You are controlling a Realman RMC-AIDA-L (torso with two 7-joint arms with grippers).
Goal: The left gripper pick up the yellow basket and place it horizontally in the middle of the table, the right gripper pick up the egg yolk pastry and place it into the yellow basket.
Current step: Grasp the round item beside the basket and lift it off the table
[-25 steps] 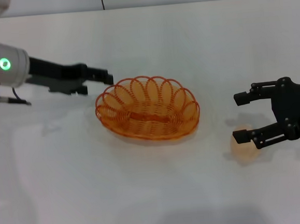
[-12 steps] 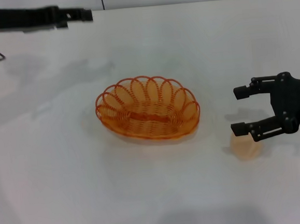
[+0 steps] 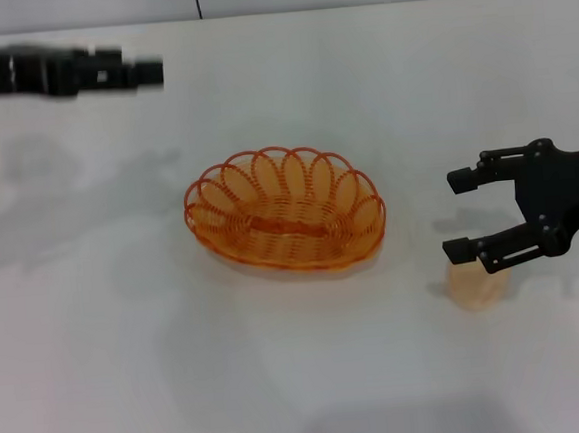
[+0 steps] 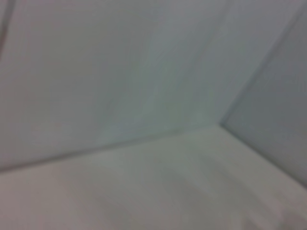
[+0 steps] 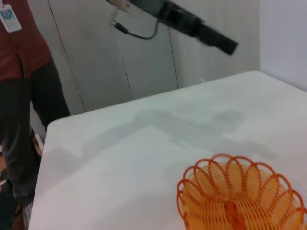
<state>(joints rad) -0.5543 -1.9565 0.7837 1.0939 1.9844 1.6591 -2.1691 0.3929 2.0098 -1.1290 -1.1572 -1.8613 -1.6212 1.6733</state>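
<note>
The yellow basket [image 3: 285, 222] lies level near the middle of the white table [image 3: 131, 369], empty. It also shows in the right wrist view [image 5: 240, 203]. The egg yolk pastry [image 3: 473, 285] sits on the table to the basket's right. My right gripper [image 3: 459, 215] is open and hangs well above the table near the pastry, with its lower finger [image 3: 477, 247] over the pastry's top edge. My left gripper [image 3: 148, 72] is raised at the far left, well away from the basket, and holds nothing. It also shows from afar in the right wrist view [image 5: 220, 40]. The left wrist view shows only wall and table edge.
A person in a red shirt [image 5: 19, 57] stands beyond the table's far corner in the right wrist view. Grey wall panels [image 5: 144, 62] stand behind the table.
My left arm has drawn back from the basket's left rim and risen to the far left. My right gripper has stayed at about the same height over the pastry. The basket and the pastry have not moved.
</note>
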